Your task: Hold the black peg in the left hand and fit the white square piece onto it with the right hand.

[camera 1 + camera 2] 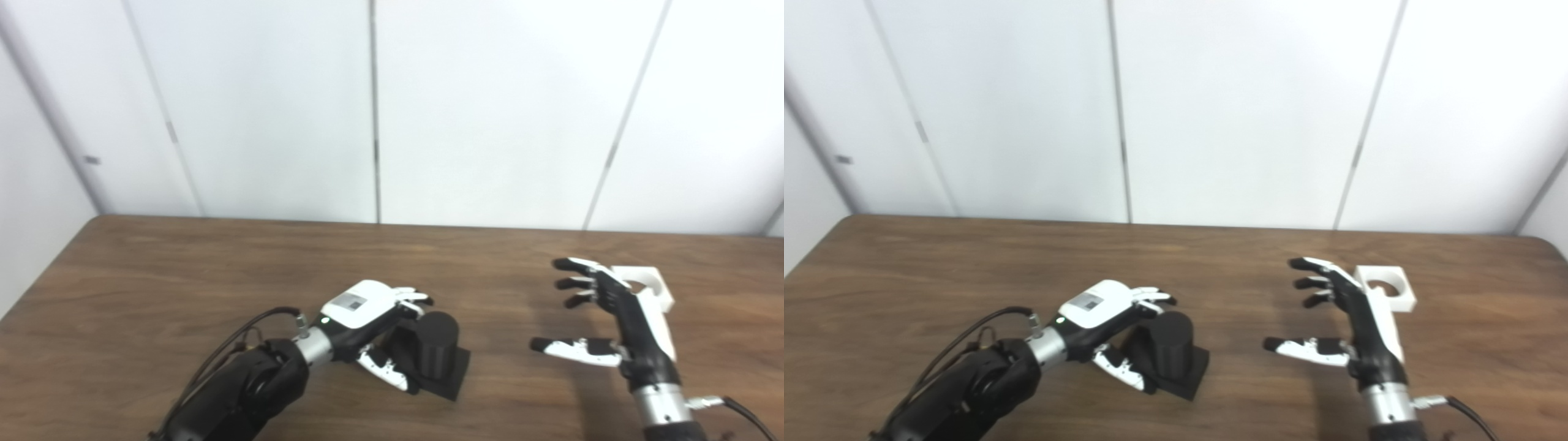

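The black peg (pixel 438 344), a thick cylinder on a square base, stands on the wooden table (pixel 184 275) left of centre. My left hand (pixel 367 315) cups it from the left. Its fingers (pixel 411 298) reach behind the cylinder and its thumb lies in front of the base, but they do not look closed on the peg. The white square piece (pixel 650 285), with a round hole, lies on the table at the right. My right hand (pixel 609 318) is open with fingers spread, just left of and in front of the piece and partly hiding it. It holds nothing.
White wall panels (pixel 490 110) rise behind the table's far edge. A cable (pixel 744 411) runs from my right wrist near the bottom right corner. Bare wood lies between the two hands.
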Motion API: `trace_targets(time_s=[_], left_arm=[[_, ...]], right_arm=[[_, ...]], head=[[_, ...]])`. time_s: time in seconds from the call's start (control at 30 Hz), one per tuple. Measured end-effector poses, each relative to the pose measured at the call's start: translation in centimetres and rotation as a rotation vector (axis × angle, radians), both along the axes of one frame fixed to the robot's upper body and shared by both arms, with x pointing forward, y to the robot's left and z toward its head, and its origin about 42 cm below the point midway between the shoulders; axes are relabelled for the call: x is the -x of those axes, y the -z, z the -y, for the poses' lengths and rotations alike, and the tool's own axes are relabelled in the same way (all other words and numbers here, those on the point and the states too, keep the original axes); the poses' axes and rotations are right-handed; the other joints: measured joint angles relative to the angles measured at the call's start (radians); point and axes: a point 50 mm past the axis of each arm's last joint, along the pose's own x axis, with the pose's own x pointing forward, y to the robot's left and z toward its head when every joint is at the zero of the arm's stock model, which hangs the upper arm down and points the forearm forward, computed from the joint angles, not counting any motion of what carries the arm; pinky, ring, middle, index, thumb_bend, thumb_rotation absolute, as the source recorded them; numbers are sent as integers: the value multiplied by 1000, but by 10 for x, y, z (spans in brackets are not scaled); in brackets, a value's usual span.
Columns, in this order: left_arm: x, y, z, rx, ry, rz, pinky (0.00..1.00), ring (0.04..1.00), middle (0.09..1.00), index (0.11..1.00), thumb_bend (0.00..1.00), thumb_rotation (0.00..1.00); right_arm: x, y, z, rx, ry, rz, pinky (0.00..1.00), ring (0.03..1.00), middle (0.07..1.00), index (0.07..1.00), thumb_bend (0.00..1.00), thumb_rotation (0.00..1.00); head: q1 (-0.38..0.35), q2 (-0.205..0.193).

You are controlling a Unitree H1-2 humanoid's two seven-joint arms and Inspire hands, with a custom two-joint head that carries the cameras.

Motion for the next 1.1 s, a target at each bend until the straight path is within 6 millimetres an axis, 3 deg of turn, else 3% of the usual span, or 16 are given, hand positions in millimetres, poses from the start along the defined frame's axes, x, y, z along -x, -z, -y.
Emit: trace_targets(time_s=[0.2, 0.37, 0.6, 0.7, 0.77, 0.9, 1.0, 1.1], left_arm=[[-1, -1, 1, -40, 23, 17, 844, 917, 894, 491, 522, 72], [-2, -3, 0, -71, 41, 42, 835, 911, 891, 491, 522, 73], [-1, -7, -2, -112, 68, 70, 835, 906, 886, 492, 522, 74], [0, -8, -5, -117, 69, 74, 828, 897, 878, 491, 523, 72], [0, -8, -5, -117, 69, 74, 814, 891, 875, 491, 523, 71], [1, -8, -7, -115, 73, 77, 793, 880, 868, 491, 523, 69], [2, -7, -9, -112, 78, 80, 784, 873, 864, 491, 524, 66], [3, -7, -11, -104, 75, 79, 786, 867, 860, 490, 524, 64]], right_arm=[[-4, 11, -7, 11, -14, -13, 534, 675, 770, 735, 576, 11], [-4, 4, -8, 16, -19, -3, 561, 690, 771, 741, 594, 62], [-18, -37, 3, 174, -74, -54, 617, 730, 816, 790, 661, 88], [-30, -66, 16, 363, -124, -57, 667, 798, 870, 829, 691, 97], [-37, -87, 26, 516, -157, -76, 688, 861, 917, 854, 778, 121], [-53, -119, 43, 794, -125, -128, 695, 882, 914, 822, 847, 84], [-64, -127, 49, 903, -51, -115, 688, 866, 894, 801, 837, 92], [-70, -122, 53, 970, -15, -135, 700, 875, 898, 812, 843, 151]], head=[[-46, -9], [-121, -11], [-226, -32], [-264, -44], [-304, -60], [-338, -80], [-361, -94], [-368, -98]])
